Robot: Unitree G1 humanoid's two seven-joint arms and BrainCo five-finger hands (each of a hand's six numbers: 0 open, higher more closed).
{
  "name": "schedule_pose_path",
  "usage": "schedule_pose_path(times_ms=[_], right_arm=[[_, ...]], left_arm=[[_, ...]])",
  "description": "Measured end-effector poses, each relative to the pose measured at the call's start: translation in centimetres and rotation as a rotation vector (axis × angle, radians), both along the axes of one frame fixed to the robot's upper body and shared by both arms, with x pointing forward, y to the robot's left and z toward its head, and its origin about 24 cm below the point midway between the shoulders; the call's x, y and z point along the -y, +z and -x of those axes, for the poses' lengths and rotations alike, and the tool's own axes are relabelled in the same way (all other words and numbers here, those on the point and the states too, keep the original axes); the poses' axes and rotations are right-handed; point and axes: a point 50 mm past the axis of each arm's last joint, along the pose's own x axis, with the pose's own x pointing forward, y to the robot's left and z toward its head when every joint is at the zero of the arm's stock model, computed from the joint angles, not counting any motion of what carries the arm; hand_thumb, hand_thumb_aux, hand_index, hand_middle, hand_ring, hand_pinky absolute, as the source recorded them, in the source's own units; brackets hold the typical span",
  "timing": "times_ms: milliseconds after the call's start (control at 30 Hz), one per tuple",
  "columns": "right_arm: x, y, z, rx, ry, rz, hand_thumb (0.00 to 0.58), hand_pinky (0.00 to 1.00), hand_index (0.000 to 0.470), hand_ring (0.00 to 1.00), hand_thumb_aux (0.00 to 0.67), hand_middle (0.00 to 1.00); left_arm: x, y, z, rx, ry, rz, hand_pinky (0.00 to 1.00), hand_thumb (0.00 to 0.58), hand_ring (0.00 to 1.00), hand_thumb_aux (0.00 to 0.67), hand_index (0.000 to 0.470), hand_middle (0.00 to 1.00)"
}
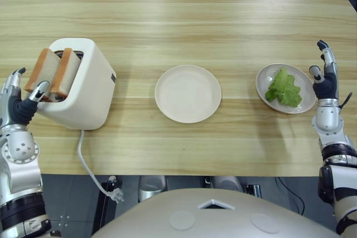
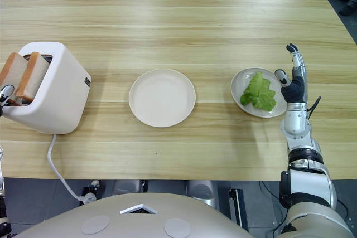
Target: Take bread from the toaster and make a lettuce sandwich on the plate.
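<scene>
A white toaster stands at the table's left with two slices of bread sticking up out of its slots. My left hand is at the toaster's left side, open, its thumb close to the near end of the outer slice; I see no grasp. An empty cream plate lies in the middle. To the right, a lettuce leaf rests in a small dish. My right hand is held upright just right of that dish, open and holding nothing.
The toaster's white cable runs over the near table edge and ends in a plug hanging below. Bare wooden table stretches behind the plates.
</scene>
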Motion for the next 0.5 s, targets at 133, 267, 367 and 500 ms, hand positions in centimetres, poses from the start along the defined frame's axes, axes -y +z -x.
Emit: schedule_pose_path(times_ms=[133, 267, 367, 500], right_arm=[[-0.19, -0.12, -0.04, 0.002, 0.001, -0.005, 0.0, 0.0, 0.0, 0.0, 0.0, 0.0], [-0.33, -0.15, -0.11, 0.001, 0.008, -0.003, 0.0, 0.0, 0.0, 0.0, 0.0, 0.0], [-0.49, -0.19, -0.15, 0.001, 0.017, -0.001, 0.0, 0.0, 0.0, 0.0, 0.0, 0.0], [-0.8, -0.01, -0.44, 0.01, 0.029, -0.002, 0.0, 0.0, 0.0, 0.0, 0.0, 0.0]], left_arm=[[0.12, -0.06, -0.07, 0.005, -0.003, 0.003, 0.0, 0.194, 0.0, 0.123, 0.085, 0.0], [0.14, 0.07, -0.15, 0.025, 0.005, -0.005, 0.0, 0.58, 0.0, 0.67, 0.46, 0.0], [0.21, 0.3, -0.42, 0.042, 0.004, -0.01, 0.0, 0.58, 0.0, 0.67, 0.46, 0.0], [0.63, 0.63, -0.99, 0.065, -0.026, -0.018, 0.0, 0.557, 0.0, 0.536, 0.368, 0.0]])
